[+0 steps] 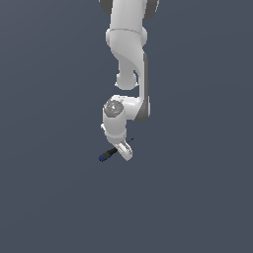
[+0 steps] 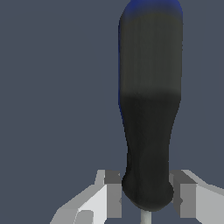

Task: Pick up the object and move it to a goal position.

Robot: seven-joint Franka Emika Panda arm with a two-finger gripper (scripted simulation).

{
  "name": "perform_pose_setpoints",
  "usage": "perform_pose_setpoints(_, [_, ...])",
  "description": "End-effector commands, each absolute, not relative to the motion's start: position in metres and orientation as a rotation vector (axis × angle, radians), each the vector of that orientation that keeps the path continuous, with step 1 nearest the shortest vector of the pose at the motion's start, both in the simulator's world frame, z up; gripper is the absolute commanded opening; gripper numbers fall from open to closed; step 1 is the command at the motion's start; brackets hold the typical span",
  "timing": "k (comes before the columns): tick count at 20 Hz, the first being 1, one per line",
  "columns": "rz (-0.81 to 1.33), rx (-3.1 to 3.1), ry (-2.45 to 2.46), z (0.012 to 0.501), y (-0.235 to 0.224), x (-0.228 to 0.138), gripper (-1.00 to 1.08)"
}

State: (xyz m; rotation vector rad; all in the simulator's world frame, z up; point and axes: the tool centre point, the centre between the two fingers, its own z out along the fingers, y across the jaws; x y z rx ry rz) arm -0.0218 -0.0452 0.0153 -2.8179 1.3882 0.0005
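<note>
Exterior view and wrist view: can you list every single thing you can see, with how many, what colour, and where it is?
screwdriver: one, black handle with a blue end cap and a thin grey shaft, held crosswise between the fingers, handle poking out toward the exterior view's left; fills the wrist view.
background: one, plain dark grey-blue, all around; no table edge or goal marker shows.
arm: one, white with grey joints, coming down from the top of the exterior view.
end effector: one, white and grey, closed on the handle near the shaft.
</note>
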Motion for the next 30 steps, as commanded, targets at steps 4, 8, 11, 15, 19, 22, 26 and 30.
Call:
perform_pose_setpoints(4, [0.0, -2.818, 1.389, 0.015, -0.045, -0.022, -1.0])
perform_pose_setpoints(8, [0.0, -2.818, 1.389, 0.019, -0.044, -0.023, -1.0])
perform_pose_setpoints(11, [0.001, -2.817, 1.388, 0.026, -0.042, -0.025, -1.0])
perform_pose_setpoints(15, [0.001, -2.817, 1.388, 0.042, -0.036, -0.031, -1.0])
perform_pose_setpoints(19, [0.001, -2.817, 1.389, 0.065, -0.028, -0.038, -1.0])
perform_pose_setpoints(22, [0.001, -2.817, 1.389, 0.088, -0.021, -0.046, -1.0])
perform_pose_setpoints(26, [0.002, -2.816, 1.389, 0.123, -0.009, -0.057, -1.0])
perform_pose_setpoints(30, [0.001, -2.816, 1.39, 0.158, 0.002, -0.067, -1.0])
